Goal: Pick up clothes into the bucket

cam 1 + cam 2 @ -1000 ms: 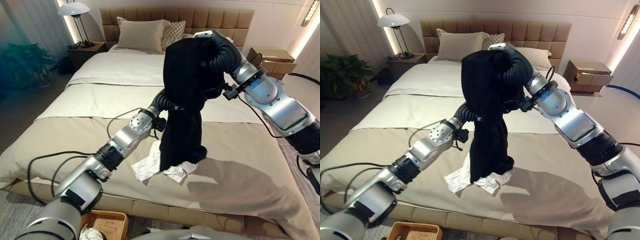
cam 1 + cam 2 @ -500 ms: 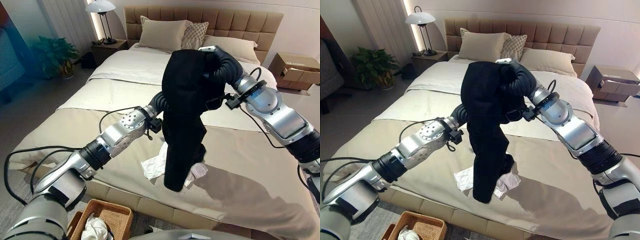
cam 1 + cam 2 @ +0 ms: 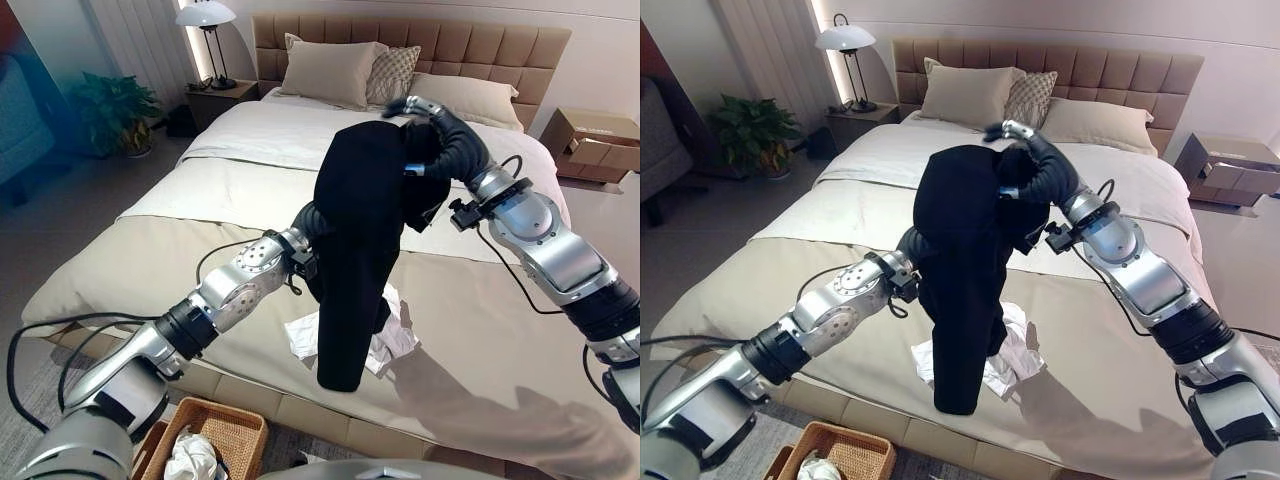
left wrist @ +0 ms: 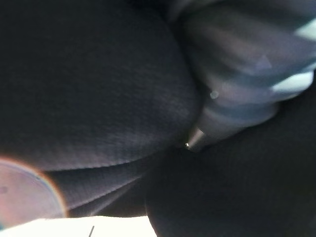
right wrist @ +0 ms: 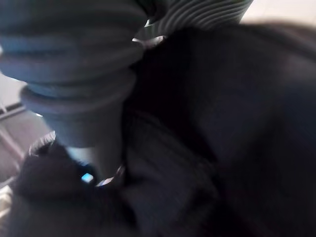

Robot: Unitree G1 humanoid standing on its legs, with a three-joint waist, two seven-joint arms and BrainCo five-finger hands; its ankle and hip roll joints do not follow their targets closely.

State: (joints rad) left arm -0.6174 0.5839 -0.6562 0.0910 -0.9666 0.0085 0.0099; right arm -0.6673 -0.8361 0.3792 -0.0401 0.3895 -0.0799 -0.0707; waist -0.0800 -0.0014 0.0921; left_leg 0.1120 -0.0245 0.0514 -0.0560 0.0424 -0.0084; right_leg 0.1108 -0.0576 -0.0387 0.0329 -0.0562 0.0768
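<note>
In the left eye view a large black cloth garment (image 3: 357, 240) hangs in the air above the near half of the wide beige-covered bed (image 3: 200, 215), draped over both arms, its lower end dangling free just above a crumpled white cloth (image 3: 385, 338) that lies on the bed's near part. The left hand (image 3: 312, 218) is buried under the garment where the arm's dark ribbed cover goes in, so whether its fingers grip cannot be told. The right hand (image 3: 415, 107) shows at the garment's top, towards the bed's tan padded headboard (image 3: 470, 50); a few silver fingers stick out past the cloth, looking fairly straight, yet the rest is covered and a grip cannot be judged. Below the bed's near edge stands a woven wicker basket (image 3: 232, 432), cut off by the frame, with a white cloth (image 3: 190, 462) inside. Beige pillows (image 3: 330, 70) lean on the headboard, and a white-shaded lamp (image 3: 205, 15) stands on a nightstand beside the bed's head. The right eye view gives the same layout. The left wrist view shows dark fabric (image 4: 94, 89) pressed close and a grey ribbed cover. The right wrist view likewise shows black cloth (image 5: 227, 123) beside a ribbed cover, fingers unreadable.
</note>
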